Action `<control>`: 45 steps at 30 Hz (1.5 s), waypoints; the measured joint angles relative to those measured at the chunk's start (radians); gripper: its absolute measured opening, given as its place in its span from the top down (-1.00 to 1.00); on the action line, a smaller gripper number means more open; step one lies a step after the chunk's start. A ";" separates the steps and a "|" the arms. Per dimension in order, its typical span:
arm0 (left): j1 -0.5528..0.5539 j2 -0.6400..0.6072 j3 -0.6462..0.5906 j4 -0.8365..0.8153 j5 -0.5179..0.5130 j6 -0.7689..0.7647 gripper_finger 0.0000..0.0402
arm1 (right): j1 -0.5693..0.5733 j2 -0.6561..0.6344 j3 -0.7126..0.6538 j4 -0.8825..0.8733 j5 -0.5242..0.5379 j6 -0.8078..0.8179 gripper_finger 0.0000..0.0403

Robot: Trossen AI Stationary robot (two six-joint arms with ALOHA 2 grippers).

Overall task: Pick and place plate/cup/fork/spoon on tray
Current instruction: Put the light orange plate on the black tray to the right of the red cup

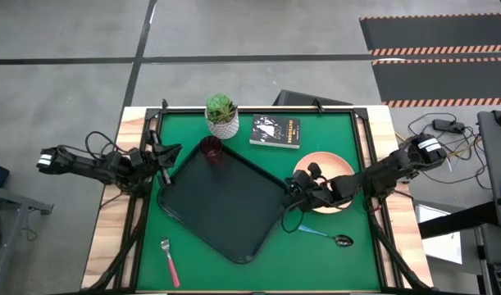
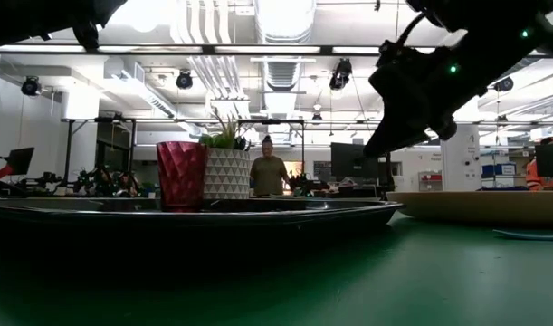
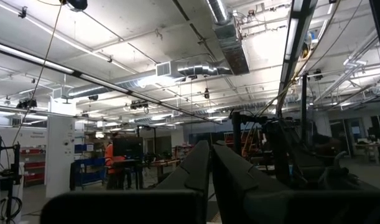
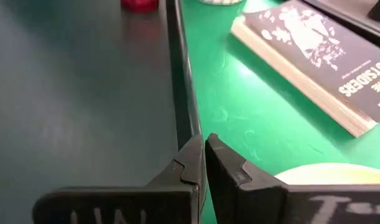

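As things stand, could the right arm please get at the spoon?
Probably yes: the spoon lies on bare green mat just beside the right pincer, which hovers shut between tray and plate; nothing lies between them.

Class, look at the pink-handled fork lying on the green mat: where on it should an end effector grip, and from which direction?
Grip the fork at the middle of its pink handle, coming straight down from above with the fingers closing across the handle's width. It lies flat on the green mat, clear of the tray, so no side gives a hold underneath, and the tines are thin.
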 joint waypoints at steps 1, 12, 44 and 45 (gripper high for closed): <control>0.000 0.000 0.000 0.000 -0.001 0.000 1.00 | 0.000 -0.004 -0.002 -0.009 0.031 0.037 0.95; 0.000 0.009 -0.001 -0.001 -0.010 0.000 1.00 | -0.053 -0.024 0.007 -0.202 -0.095 0.596 0.40; 0.000 0.009 0.000 0.000 -0.021 0.000 1.00 | -0.086 0.095 0.007 -0.193 -0.118 0.648 0.77; 0.000 0.009 0.000 0.000 -0.021 0.000 1.00 | -0.086 0.095 0.007 -0.193 -0.118 0.648 0.80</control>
